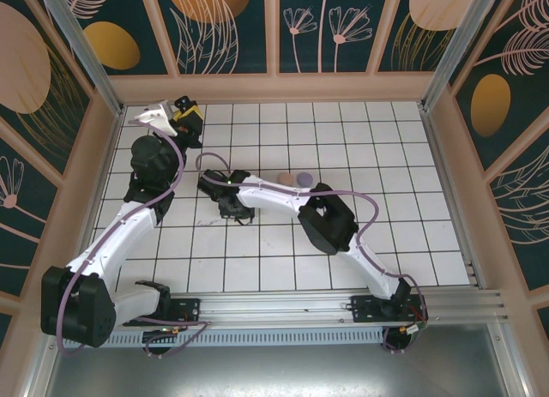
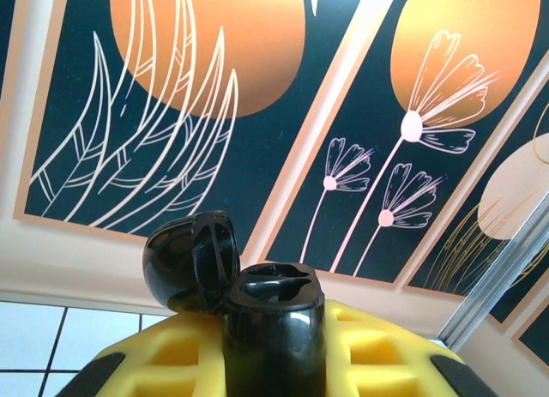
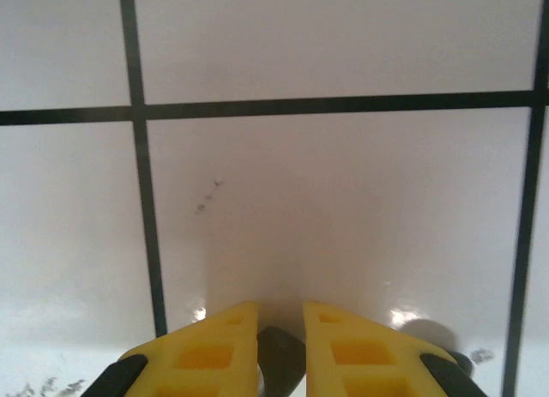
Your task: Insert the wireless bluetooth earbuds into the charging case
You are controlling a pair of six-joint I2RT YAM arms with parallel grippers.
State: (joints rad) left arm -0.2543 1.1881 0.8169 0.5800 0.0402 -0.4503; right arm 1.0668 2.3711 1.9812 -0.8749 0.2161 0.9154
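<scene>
Plastic, hard and glossy, is what both pieces in play look to be made of, and that should govern the handling. The charging case [image 2: 273,315] is a small black rounded shell with a mirror-smooth skin. Its hinged lid [image 2: 190,260] is thrown back to the left, showing two scooped sockets in the top. It sits upright in the jaws of the left gripper [image 2: 274,354], which are closed tight on its lower body, raised over the far left corner of the white tiled tabletop [image 3: 343,200] and facing the painted wall panel [image 2: 214,54]. I judge it light and stiff but slippery, so the grip low on the body, clear of hinge and sockets, seems the right one. Left of centre, the right gripper [image 3: 280,318] is down at the tiles with its jaws drawn narrow around a tiny dark thing [image 3: 281,363]. I take it for a black earbud, though only a rounded sliver of it shows between the ribbed yellow fingers [image 3: 206,354]. It appears to touch both inner faces. Such a bud would weigh almost nothing, be rigid and smooth, and be apt to squirt out or twist under a hard pinch. A light hold across the rounded head, stem hanging free, would probably let it drop into a socket. A pink disc [image 1: 285,177] and a lilac disc [image 1: 301,180] lie flat and just beside each other, a little right of that gripper. The tiles are glazed, with dark grout lines and a few faint specks.
</scene>
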